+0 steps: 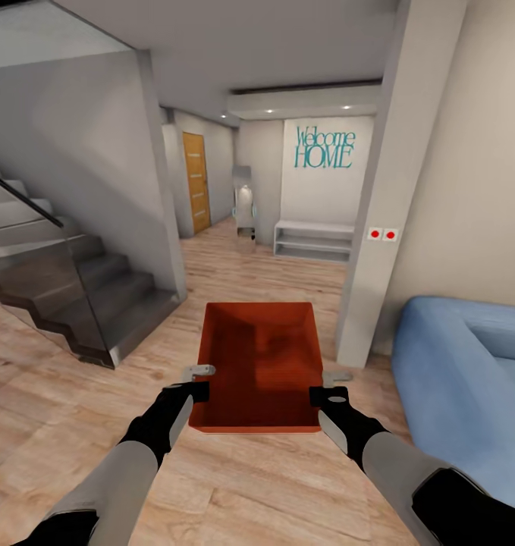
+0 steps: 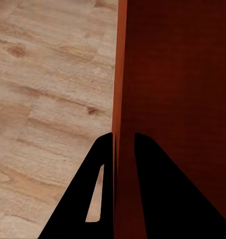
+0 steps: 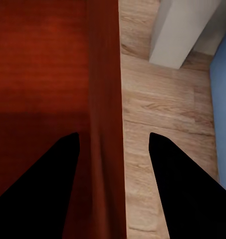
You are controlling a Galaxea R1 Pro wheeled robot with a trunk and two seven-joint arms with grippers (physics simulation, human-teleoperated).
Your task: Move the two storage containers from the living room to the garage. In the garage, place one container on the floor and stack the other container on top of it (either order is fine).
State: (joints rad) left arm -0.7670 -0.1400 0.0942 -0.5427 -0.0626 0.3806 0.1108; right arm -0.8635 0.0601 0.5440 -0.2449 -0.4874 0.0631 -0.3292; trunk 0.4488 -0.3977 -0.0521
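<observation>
One orange-red storage container [image 1: 261,364] hangs open-topped and empty just in front of me, above the light wood planks of the living room. My left gripper [image 1: 200,383] straddles its left wall; in the left wrist view the gripper [image 2: 123,142] has its fingers open around that wall of the container [image 2: 177,99]. My right gripper [image 1: 329,385] straddles the right wall. In the right wrist view the gripper [image 3: 113,137] has its fingers spread wider than the wall of the container [image 3: 43,74], with a gap at the outer finger.
A blue sofa [image 1: 469,379] stands close on the right, beside a white pillar [image 1: 378,265]. Dark stairs [image 1: 75,288] with a glass panel rise on the left. Ahead, a plank-floored hallway leads to a white bench shelf [image 1: 314,241] and a wooden door [image 1: 196,182].
</observation>
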